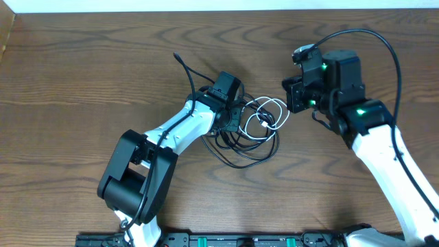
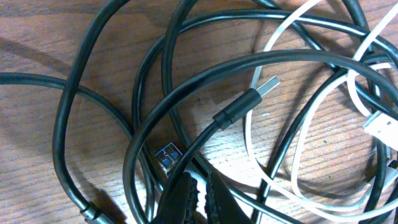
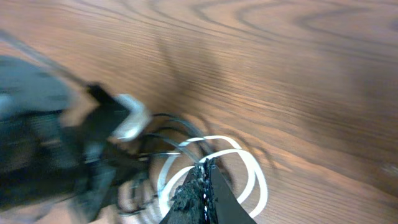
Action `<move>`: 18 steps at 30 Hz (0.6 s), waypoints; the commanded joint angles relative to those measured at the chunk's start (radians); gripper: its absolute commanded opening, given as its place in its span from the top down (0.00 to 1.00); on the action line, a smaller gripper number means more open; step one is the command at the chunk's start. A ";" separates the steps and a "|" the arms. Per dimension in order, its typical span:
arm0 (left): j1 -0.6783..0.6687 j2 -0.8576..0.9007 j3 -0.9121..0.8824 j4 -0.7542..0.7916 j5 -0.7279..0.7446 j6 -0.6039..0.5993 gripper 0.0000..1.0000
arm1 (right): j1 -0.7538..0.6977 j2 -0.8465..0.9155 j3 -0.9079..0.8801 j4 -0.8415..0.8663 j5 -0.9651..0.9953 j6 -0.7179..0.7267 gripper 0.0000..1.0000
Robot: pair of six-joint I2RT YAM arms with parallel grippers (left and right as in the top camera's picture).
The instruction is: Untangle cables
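Brown wood table (image 1: pixel 82 68) carries the cables (image 1: pixel 241 159), black and white cords lying in one tangled heap near the middle. The white loops (image 1: pixel 273 110) lie at the 3 o'clock side of the heap.

The left gripper (image 1: pixel 232 121) is over the 9 o'clock side, its fingers closed together. In its own camera the tips (image 2: pixel 198 182) sit just beside a plug with a blue tongue (image 2: pixel 166 155); I cannot tell if a cord is pinched.

The right gripper (image 3: pixel 204 171) is closed too, at the 3 o'clock edge, its tips well above the table; it holds no loop.
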 commanded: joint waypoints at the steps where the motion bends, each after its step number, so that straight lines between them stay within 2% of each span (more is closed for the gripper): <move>1: 0.003 0.008 -0.008 0.001 -0.006 -0.027 0.92 | -0.002 0.093 0.017 0.021 0.129 0.029 0.99; 6: 0.002 0.008 -0.008 0.001 -0.006 -0.027 0.92 | -0.044 0.212 0.017 0.077 0.123 0.145 0.98; 11: 0.002 0.008 -0.008 0.001 -0.006 -0.027 0.92 | -0.085 0.294 0.017 0.105 -0.014 0.150 0.83; 14: 0.002 0.008 -0.008 0.002 -0.006 -0.027 0.92 | -0.091 0.326 0.017 0.096 -0.021 0.148 0.72; 18: 0.002 0.008 -0.008 0.002 -0.006 -0.027 0.92 | -0.091 0.365 0.017 0.089 -0.062 0.129 0.66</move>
